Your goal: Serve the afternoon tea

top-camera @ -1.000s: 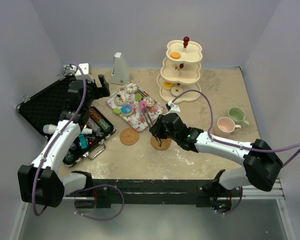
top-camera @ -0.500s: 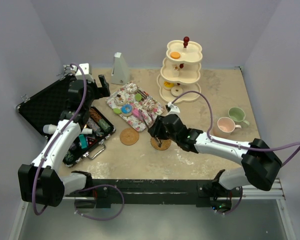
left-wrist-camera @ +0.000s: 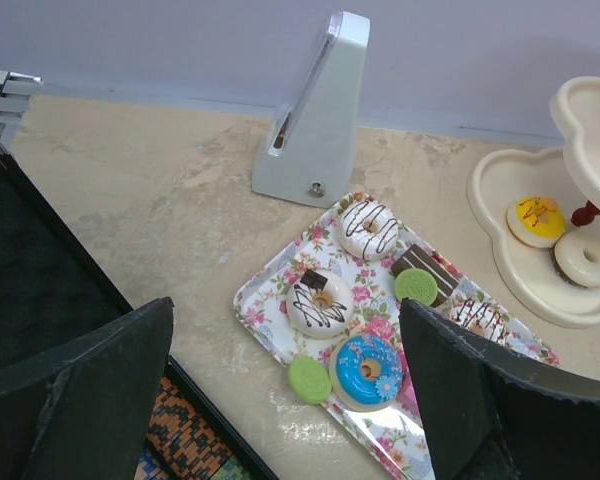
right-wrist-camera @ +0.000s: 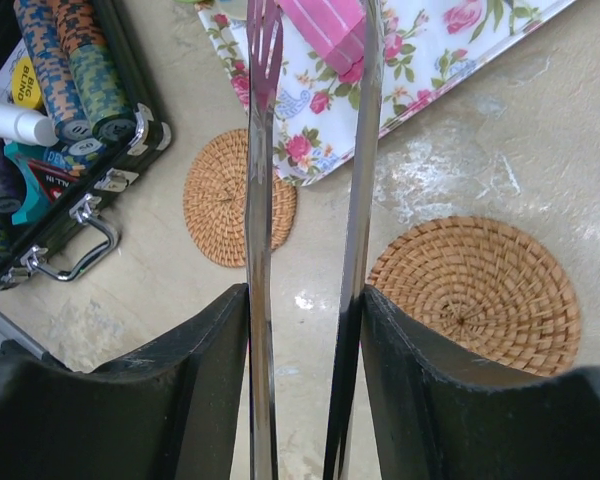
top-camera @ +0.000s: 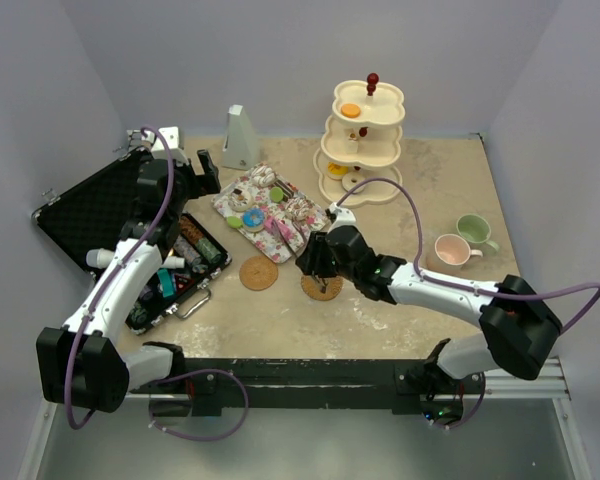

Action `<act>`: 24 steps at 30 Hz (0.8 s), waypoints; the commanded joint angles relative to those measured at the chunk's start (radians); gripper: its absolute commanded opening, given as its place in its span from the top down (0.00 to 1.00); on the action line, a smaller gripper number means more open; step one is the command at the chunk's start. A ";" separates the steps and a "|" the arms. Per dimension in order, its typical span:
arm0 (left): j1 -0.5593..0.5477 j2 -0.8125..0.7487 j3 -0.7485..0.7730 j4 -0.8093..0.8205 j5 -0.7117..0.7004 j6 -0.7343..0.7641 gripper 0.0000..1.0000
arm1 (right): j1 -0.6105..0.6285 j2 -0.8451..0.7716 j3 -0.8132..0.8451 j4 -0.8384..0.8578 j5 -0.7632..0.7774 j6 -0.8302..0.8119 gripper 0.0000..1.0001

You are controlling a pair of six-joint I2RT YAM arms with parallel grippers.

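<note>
In the right fingers (right-wrist-camera: 205,390) tongs (right-wrist-camera: 260,250) are clamped, pointed at 12 o'clock toward the pink cake (right-wrist-camera: 330,30); the left fingers (left-wrist-camera: 90,390) are spread.

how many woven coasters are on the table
2. One coaster lies beside the black case; the other coaster sits to its right, near the floral tray's corner. None looks hidden.

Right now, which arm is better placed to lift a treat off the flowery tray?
Right. The right tool clamps long silver metal tongs whose tips straddle a pink cake on the floral tray. The left tool hangs open and empty near the black case.
</note>
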 commanded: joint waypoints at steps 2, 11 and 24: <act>-0.007 0.000 0.017 0.034 0.014 -0.013 0.00 | -0.073 -0.035 -0.025 0.061 -0.109 -0.079 0.51; -0.007 0.001 0.017 0.034 0.015 -0.014 0.00 | -0.119 -0.038 -0.048 0.080 -0.241 -0.136 0.49; -0.007 0.006 0.017 0.036 0.018 -0.016 0.00 | -0.133 -0.070 -0.068 0.066 -0.231 -0.155 0.49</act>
